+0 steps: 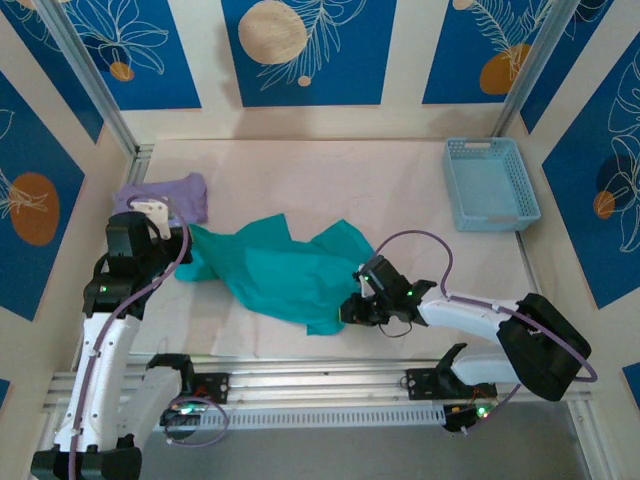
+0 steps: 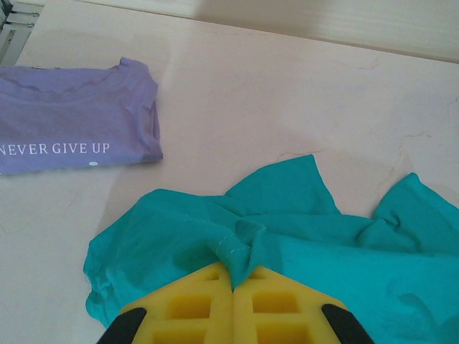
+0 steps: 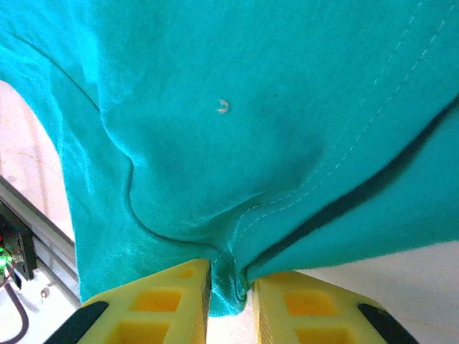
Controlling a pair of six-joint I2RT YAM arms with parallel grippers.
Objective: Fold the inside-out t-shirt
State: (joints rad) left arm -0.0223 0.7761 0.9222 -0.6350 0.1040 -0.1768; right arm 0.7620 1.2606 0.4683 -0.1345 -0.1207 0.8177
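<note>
Item: t-shirt (image 1: pixel 280 270), teal, crumpled in a twisted band, one end held up well above the table just beside the purple shirt (image 1: pixel 165 195), the other well apart from it toward the near edge. Left gripper (image 2: pixel 233 276): pads together, clamped on a small fold of stitched edge at the end nearest the purple shirt. Right gripper (image 3: pixel 231 287): pads still part open around a bunch of hem at the end farthest from the purple shirt. Step in hand, as judged: one end taken, the other being grasped, cloth to be spread flat before any fold. To do it well: draw the two grips apart evenly, lift enough for the twist to drop out, steer away from the purple shirt so it is not dragged, and lay the cloth down without slack. Top view: gives the whole garment, its creases, and a blue basket (image 1: pixel 490 185) far across the table from the purple shirt, but not what sits between the pads. Left wrist view: adds the lettering NEVER GIVE UP on the purple shirt and the stitching in the pinch. Right wrist view: adds a seam line, a white speck, and a dark gap between two layers beside the hem; how many layers are between the pads cannot be told
</note>
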